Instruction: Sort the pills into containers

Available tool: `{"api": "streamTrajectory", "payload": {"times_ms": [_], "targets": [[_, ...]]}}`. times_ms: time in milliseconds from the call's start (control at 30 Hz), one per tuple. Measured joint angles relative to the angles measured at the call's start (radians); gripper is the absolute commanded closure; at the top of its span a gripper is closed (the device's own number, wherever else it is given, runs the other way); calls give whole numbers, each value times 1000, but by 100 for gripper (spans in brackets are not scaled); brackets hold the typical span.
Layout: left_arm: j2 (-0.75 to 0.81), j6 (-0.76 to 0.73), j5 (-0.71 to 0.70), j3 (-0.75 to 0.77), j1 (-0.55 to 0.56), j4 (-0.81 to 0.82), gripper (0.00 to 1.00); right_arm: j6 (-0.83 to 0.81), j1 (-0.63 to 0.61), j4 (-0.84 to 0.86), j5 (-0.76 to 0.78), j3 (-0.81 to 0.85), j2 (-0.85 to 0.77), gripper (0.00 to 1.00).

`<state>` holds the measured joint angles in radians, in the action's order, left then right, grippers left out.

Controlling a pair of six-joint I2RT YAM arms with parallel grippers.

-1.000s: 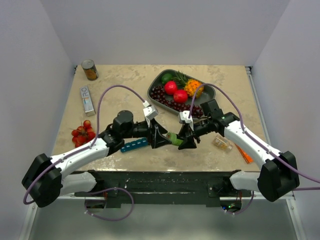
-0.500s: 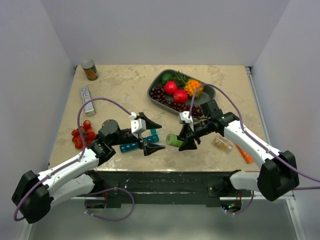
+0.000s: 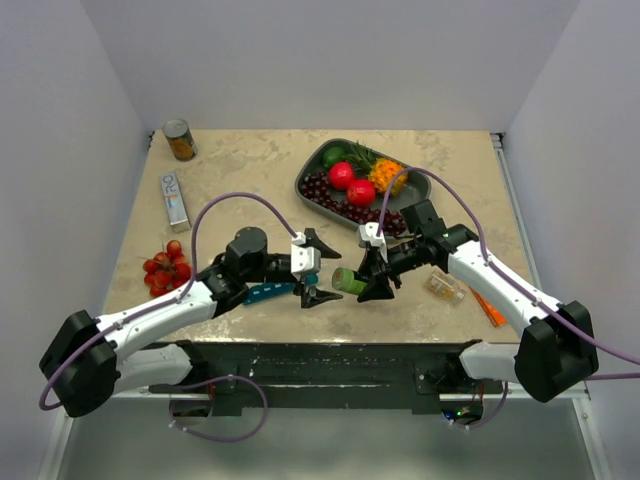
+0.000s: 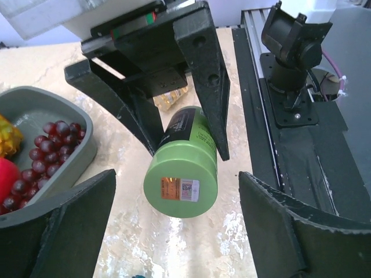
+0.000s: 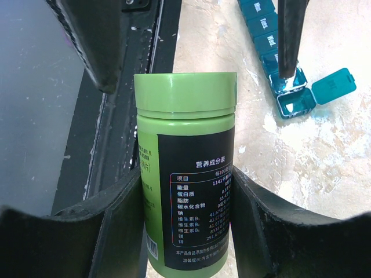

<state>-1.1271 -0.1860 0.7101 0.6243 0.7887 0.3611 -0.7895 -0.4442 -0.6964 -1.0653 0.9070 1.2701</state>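
My right gripper [image 3: 368,275] is shut on a green pill bottle [image 3: 348,280] with a black label, held on its side above the table. Its green lid [image 4: 181,188] is on and points at my left gripper [image 3: 322,268]. The left gripper is open and empty, a short way from the lid, its fingers [image 4: 75,226] wide on either side. In the right wrist view the bottle [image 5: 185,145] sits between the pads [image 5: 264,226]. The teal pill-organizer strip [image 3: 266,292] lies under the left gripper. One end compartment [image 5: 293,101] is open, its lid flipped out.
A dark grey fruit tray [image 3: 308,172] holds grapes and fruit at the back. Cherry tomatoes [image 3: 165,268], a can [image 3: 179,140] and a small box [image 3: 175,198] lie on the left. A clear packet [image 3: 445,285] and an orange item [image 3: 488,308] lie on the right.
The left gripper was at the bottle's lid, pulled away to the left with its jaws open, then came back close to the lid. The right gripper and bottle stayed put.
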Motion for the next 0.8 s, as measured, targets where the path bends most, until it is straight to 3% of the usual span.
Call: {"api": "streamTrajectory", "payload": {"times_ms": [167,267,300,400,567,800], "targets": [[-31,-18,3,11,4,-34,26,0,0,0,0,0,0,100],[-46,-17,3,17,5,-54,50,0,0,0,0,0,0,100],[-52,-18,2,21,5,-60,69,0,0,0,0,0,0,100],[-68,-6,1,41,5,-85,100,-2,5,-3,7,0,0,100],[-76,100,-18,55,5,-92,100,11,6,5,14,-2,0,100],[-79,528,-153,55,3,-109,100,74,6,71,57,-18,-3,100]]}}
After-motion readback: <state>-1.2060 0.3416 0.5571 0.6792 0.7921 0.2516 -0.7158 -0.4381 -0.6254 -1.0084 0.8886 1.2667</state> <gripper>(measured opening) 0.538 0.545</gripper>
